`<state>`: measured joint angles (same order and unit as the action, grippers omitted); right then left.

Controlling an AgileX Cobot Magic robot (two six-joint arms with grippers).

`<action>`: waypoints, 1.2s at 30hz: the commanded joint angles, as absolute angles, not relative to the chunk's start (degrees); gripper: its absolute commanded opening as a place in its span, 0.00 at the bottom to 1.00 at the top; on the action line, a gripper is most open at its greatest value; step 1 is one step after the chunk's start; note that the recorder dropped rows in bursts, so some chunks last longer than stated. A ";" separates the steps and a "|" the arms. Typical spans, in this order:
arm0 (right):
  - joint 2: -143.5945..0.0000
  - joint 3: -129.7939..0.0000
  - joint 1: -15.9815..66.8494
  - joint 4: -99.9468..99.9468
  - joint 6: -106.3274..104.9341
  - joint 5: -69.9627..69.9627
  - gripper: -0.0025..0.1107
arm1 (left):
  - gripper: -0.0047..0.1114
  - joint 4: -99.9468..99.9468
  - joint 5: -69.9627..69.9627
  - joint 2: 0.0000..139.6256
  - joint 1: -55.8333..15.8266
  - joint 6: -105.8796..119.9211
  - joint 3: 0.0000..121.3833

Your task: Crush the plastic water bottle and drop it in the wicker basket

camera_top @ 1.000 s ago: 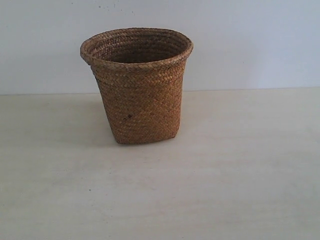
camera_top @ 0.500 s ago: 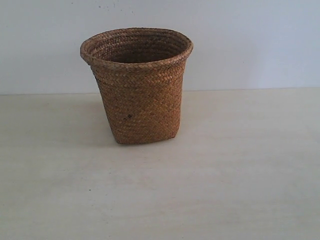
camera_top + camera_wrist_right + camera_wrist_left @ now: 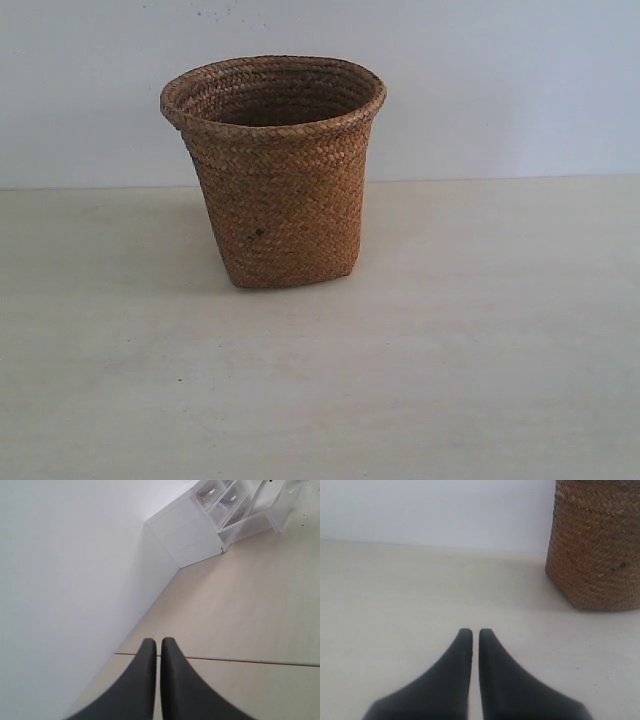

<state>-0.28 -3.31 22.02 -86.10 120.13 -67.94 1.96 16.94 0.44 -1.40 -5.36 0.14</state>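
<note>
The brown wicker basket (image 3: pixel 275 170) stands upright on the pale table, a small dark spot on its woven side. Its lower wall (image 3: pixel 595 545) also shows in the left wrist view, well ahead of and to one side of my left gripper (image 3: pixel 475 632), which is shut with nothing between its black fingers. My right gripper (image 3: pixel 158 642) is shut too and empty, facing a white wall and bare tabletop. Neither gripper appears in the exterior view. The plastic water bottle is out of view in every frame; the inside of the basket is mostly hidden.
A white cabinet with clear plastic drawers (image 3: pixel 235 510) stands against the wall far ahead of the right gripper. A thin seam (image 3: pixel 250 660) crosses the tabletop there. The white wall (image 3: pixel 500 80) runs behind the basket.
</note>
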 commanded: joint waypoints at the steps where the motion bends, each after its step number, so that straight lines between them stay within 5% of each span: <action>1: 0.00 -3.10 21.84 -86.52 119.87 -68.30 0.02 | 0.08 2.42 17.25 0.36 -1.18 -6.01 0.00; 15: 0.00 -3.10 21.59 -82.09 120.08 -68.43 0.02 | 0.08 2.42 17.25 0.36 -1.18 -6.01 0.00; 24: 0.00 -2.48 10.17 -85.81 119.92 -10.60 0.02 | 0.08 2.42 17.25 0.36 -1.18 -6.01 0.00; 36: 0.00 -2.48 9.14 -79.91 119.34 -1.84 0.02 | 0.08 2.42 17.25 0.36 -1.18 -6.01 0.00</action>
